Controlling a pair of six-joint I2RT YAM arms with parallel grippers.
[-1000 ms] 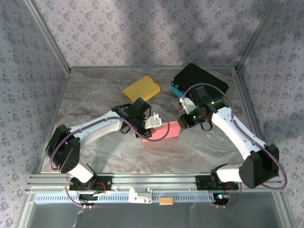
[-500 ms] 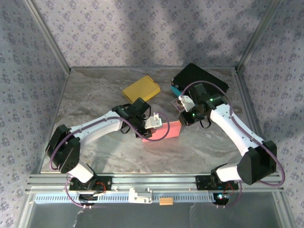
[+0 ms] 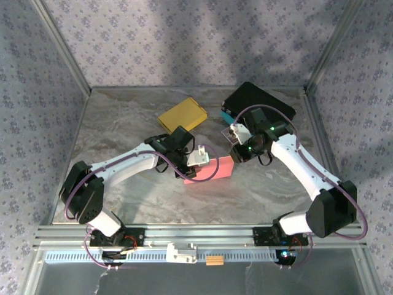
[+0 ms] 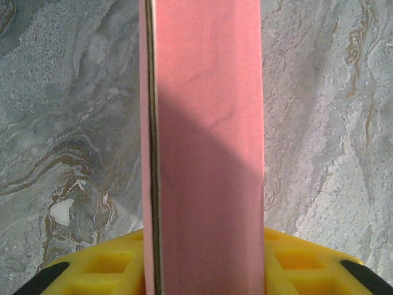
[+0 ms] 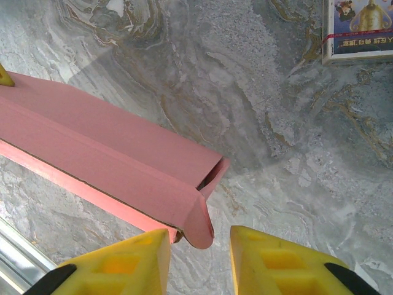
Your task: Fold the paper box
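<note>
The pink paper box lies mid-table as a long, partly folded sleeve. My left gripper is shut on its left end; in the left wrist view the box runs straight out between the yellow fingers. My right gripper hovers at the box's right end with its jaws open. In the right wrist view the box's rounded end flap hangs loose in the gap of the gripper, close to the left finger and apart from the right one. The box end is still agape.
A flat yellow box lies at the back centre. A black box with a teal edge lies at the back right. A small printed card rests on the marble beside my right gripper. Patterned walls enclose the table.
My right arm has barely moved, staying by the box's right end. The left arm and the box have held still.
</note>
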